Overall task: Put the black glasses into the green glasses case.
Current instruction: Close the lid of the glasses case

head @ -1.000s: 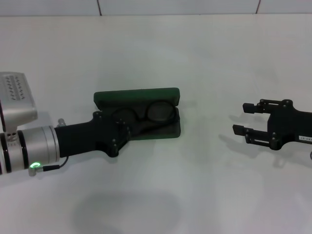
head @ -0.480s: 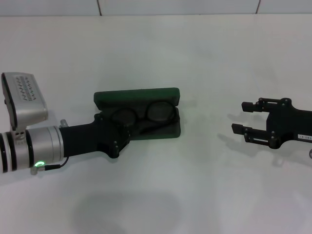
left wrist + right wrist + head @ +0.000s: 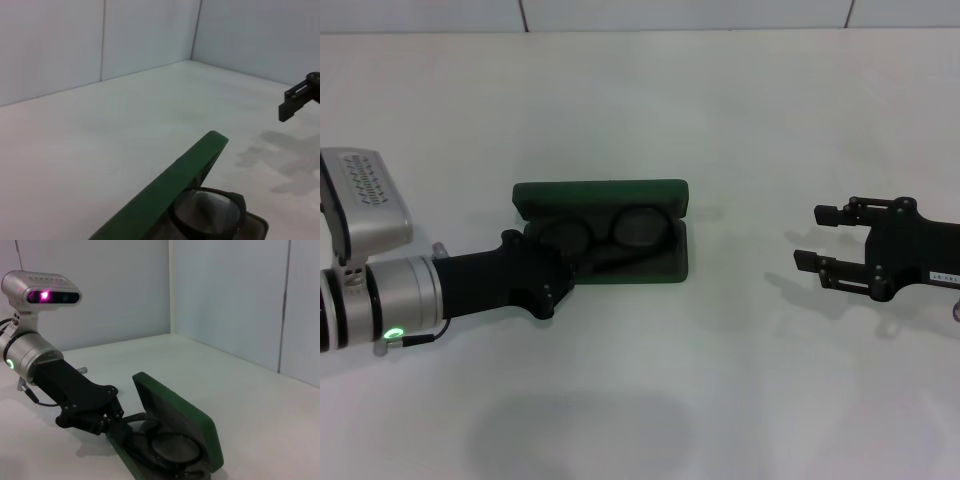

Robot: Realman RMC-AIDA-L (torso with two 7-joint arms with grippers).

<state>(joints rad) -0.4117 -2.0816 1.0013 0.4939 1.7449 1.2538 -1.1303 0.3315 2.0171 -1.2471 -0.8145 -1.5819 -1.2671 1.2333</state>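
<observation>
The left gripper (image 3: 558, 283), fingers shut, has drawn back, leaving the glasses (image 3: 610, 232) in the case (image 3: 600, 195).

1. The white table (image 3: 650, 390) lies bare between the green glasses case (image 3: 602, 194) and the right gripper (image 3: 817, 238), which hovers well apart, fingers spread.
2. The left gripper (image 3: 560, 272) crowds the case's near-left corner, blocking that side.
3. The raised lid walls off the far edge.
4. The black glasses (image 3: 610, 230) fill the open tray.
</observation>
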